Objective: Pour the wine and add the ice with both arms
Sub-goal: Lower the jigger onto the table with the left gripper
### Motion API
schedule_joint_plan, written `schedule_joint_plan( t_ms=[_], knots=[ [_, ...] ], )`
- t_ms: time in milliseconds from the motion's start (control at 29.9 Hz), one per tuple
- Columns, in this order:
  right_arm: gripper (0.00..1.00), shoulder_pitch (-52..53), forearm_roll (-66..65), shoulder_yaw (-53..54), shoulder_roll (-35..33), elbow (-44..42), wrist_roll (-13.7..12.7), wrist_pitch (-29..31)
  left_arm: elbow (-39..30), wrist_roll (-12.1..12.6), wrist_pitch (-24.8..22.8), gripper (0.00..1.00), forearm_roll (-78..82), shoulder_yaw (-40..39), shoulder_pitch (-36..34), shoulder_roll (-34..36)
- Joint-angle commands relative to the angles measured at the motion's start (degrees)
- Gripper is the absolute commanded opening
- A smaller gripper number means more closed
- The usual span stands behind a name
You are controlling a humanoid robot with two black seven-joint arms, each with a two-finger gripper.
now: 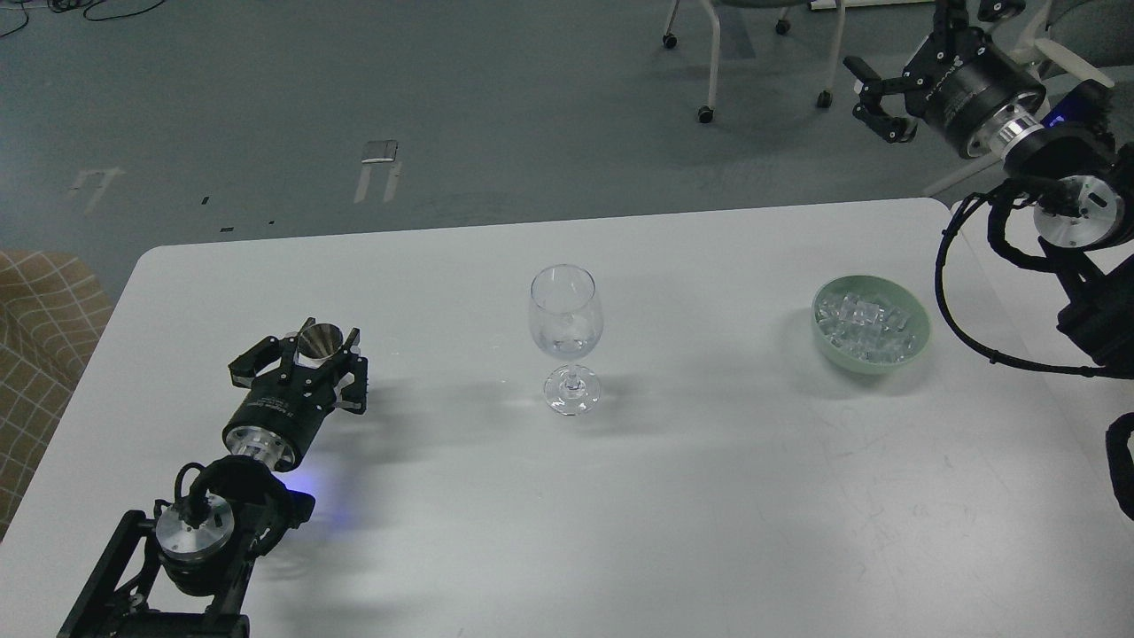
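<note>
On the white desk (709,496) the wine glass (566,337) stands upright and looks empty, or nearly so. I use it as the landmark for everything else.

Well to the left of the glass, the left claw (306,354) sits low over the desk with its fingers spread around a small metal cup (321,339). The cup's open mouth tips toward the camera. The fingers flank the cup closely, but I cannot tell whether they actually press on it.

Well to the right of the glass sits a pale green bowl (917,328) heaped with ice (864,326). The right claw (877,97) is raised far behind the bowl, off the desk edge, with its fingers apart and nothing between them.

Judging from this, the step in hand is letting go of the metal cup and backing away. To do it well:

- Open the fingers clear of the cup before backing away.
- Keep the claw level while drawing it back from the cup.
- Move slowly, because the glass is tall on a narrow stem and a nudge to the bowl of the glass could topple it.

The right arm should stay clear of the glass until the left arm has backed away, then descend straight onto the ice from above.
</note>
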Motion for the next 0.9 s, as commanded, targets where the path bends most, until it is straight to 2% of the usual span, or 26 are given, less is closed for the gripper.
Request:
schedule_joint_plan(
  t_ms=[0, 167, 234, 401, 870],
  knots=[
    [1.00, 0.0, 0.0, 0.1, 0.0, 0.0, 0.0, 0.0, 0.2, -0.1, 0.6, 0.59, 0.1, 0.1, 0.0, 0.0],
    [1.00, 0.0, 0.0, 0.1, 0.0, 0.0, 0.0, 0.0, 0.3, 0.1, 0.6, 0.64, 0.9, 0.1, 0.1, 0.1],
    [1.00, 0.0, 0.0, 0.1, 0.0, 0.0, 0.0, 0.0, 0.2, 0.2, 0.7, 0.77, 0.9, 0.2, 0.2, 0.1],
    [1.00, 0.0, 0.0, 0.1, 0.0, 0.0, 0.0, 0.0, 0.2, 0.6, 0.7, 0.97, 0.9, 0.1, 0.2, 0.6],
    [1.00, 0.0, 0.0, 0.1, -0.1, 0.0, 0.0, 0.0, -1.8, 1.0, 0.4, 0.98, 0.6, 0.0, 3.2, 3.6]
  ],
)
